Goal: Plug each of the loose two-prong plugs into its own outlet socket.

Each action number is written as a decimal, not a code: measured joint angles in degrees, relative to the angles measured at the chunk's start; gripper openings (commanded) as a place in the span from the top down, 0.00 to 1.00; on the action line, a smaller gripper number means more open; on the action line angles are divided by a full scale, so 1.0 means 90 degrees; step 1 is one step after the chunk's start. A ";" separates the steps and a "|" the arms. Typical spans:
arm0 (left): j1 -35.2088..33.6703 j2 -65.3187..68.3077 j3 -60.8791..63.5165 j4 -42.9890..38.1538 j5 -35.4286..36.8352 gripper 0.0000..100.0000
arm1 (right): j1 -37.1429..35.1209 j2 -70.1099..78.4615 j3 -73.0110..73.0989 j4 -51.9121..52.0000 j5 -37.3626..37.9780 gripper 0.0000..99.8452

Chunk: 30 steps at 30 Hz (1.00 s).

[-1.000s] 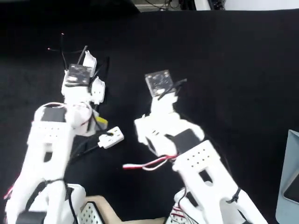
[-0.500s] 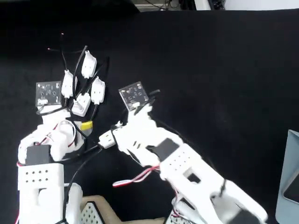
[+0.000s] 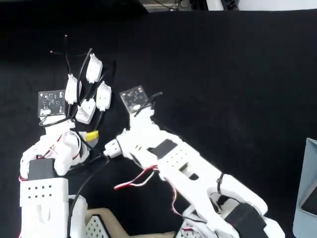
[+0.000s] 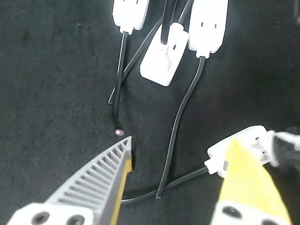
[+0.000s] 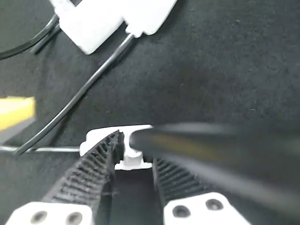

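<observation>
Right gripper (image 5: 134,152) swung toward the white outlet sockets (image 3: 103,95), pinching the small white two-prong plug (image 3: 113,148) lying sideways to them; left gripper (image 4: 180,143) gapes wide.

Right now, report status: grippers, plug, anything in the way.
Left gripper open, low over the cables. Right gripper shut on loose plug. Black cable lies between plug and sockets.

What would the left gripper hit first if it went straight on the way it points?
Probably the black cord lying just ahead of the open left gripper, then the white socket block beyond it, though depth is hard to judge.
</observation>
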 measured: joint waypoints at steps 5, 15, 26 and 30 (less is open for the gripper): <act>0.0000 0.0000 0.0166 -0.0010 0.0000 0.69 | 0.0195 0.0020 0.0000 -0.0049 0.0088 0.99; 0.0000 0.0000 0.0166 -0.0010 0.0000 0.69 | 0.0195 0.0029 0.0000 -0.0049 0.0264 0.99; 0.0000 0.0000 0.0166 -0.0010 0.0000 0.69 | -0.0020 0.0645 -0.0127 -0.0098 0.1631 0.99; -0.0156 0.0000 0.0166 -0.0010 0.0000 0.69 | -0.0039 0.0938 -0.0303 -0.0098 0.2129 0.99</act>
